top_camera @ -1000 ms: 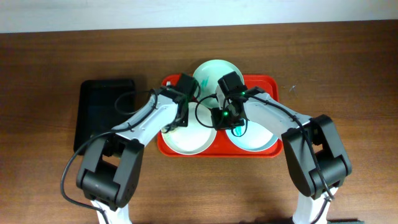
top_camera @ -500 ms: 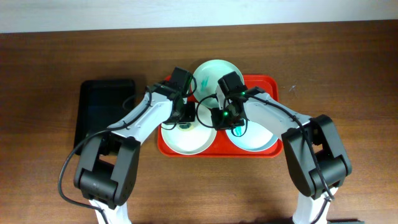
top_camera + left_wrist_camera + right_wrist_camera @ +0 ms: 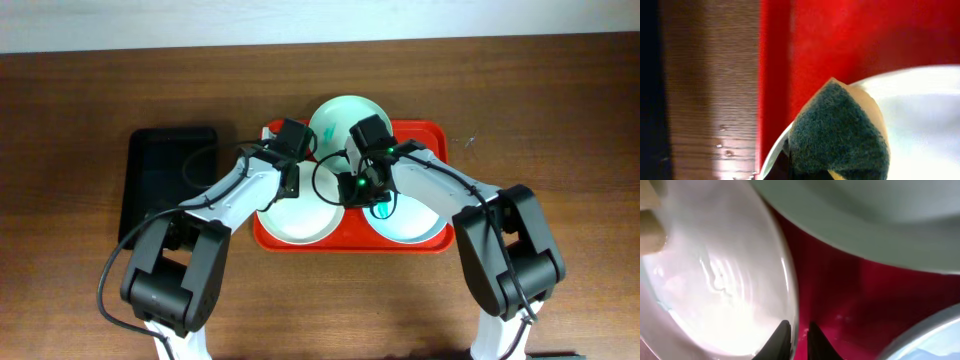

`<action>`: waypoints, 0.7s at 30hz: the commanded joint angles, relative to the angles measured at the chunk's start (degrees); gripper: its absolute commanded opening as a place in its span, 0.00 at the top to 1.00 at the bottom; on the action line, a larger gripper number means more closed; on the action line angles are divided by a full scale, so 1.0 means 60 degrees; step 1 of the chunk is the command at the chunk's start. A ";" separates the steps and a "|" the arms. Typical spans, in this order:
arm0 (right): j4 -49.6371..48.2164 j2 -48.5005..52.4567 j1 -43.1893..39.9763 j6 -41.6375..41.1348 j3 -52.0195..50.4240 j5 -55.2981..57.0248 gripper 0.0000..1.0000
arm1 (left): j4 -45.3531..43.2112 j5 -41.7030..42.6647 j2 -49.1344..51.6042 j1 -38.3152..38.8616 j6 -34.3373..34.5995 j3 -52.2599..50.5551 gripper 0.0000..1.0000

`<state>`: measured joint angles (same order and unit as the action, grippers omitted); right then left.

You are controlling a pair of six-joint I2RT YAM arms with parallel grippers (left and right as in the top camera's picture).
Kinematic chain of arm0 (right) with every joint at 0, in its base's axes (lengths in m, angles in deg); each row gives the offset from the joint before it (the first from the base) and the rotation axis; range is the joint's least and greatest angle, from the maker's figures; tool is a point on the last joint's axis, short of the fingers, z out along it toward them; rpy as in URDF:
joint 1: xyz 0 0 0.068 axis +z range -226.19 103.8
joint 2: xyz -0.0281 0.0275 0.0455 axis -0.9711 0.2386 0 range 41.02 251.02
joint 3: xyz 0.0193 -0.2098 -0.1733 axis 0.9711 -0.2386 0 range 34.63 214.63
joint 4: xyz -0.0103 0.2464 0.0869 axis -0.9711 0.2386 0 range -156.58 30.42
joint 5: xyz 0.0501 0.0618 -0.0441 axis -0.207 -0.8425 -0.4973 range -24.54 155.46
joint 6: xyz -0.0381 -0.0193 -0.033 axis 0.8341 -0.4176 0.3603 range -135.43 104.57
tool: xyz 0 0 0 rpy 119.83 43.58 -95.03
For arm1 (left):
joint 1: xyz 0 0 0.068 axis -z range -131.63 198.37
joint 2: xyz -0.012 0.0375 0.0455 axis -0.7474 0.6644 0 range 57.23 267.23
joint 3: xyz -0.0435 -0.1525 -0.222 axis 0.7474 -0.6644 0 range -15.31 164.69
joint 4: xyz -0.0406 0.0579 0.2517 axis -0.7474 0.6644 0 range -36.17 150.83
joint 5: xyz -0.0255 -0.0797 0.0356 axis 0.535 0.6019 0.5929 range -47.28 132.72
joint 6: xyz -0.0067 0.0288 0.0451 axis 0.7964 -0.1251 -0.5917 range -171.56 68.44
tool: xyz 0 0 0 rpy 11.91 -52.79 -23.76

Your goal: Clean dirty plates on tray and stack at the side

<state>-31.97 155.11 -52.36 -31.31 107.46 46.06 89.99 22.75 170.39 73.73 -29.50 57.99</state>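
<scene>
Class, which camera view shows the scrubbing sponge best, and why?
Left wrist: the sponge sits close up, green pad showing, against the rim of the white plate. Right wrist catches perhaps a tan corner; overhead, the left gripper hides it.

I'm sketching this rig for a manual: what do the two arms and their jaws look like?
Left arm and right arm: white links, black joints and bases, loose black cables. Green lights glow at the right wrist. The right jaws are black and tapered.

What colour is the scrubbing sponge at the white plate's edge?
Dark grey-green scouring face on a pale tan scrubbing sponge; the left wrist view shows it best.
</scene>
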 commanded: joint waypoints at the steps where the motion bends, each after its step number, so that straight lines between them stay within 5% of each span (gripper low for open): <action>1: 0.0113 0.0142 -0.0022 0.0102 -0.0124 0.0390 0.87 | 0.0415 -0.1526 -0.0175 -0.0208 0.0211 0.0270 1.00; 3: 0.0062 0.0138 -0.0022 0.0102 -0.0102 0.0382 0.96 | 0.0670 -0.1089 -0.0590 -0.0222 0.0681 0.0488 1.00; 12: 0.1410 -0.0270 0.0040 0.0860 0.1268 0.1024 0.96 | 0.1741 0.0160 -0.3162 -0.1366 0.0889 0.0586 1.00; 21: 0.4353 -0.0583 0.1781 0.0860 0.4360 0.7391 0.96 | 0.2561 0.1228 -0.3235 -0.3421 0.0889 0.0452 1.00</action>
<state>-8.76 154.45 -46.11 -26.81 127.88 71.20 105.09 26.55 150.81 56.07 -24.71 61.05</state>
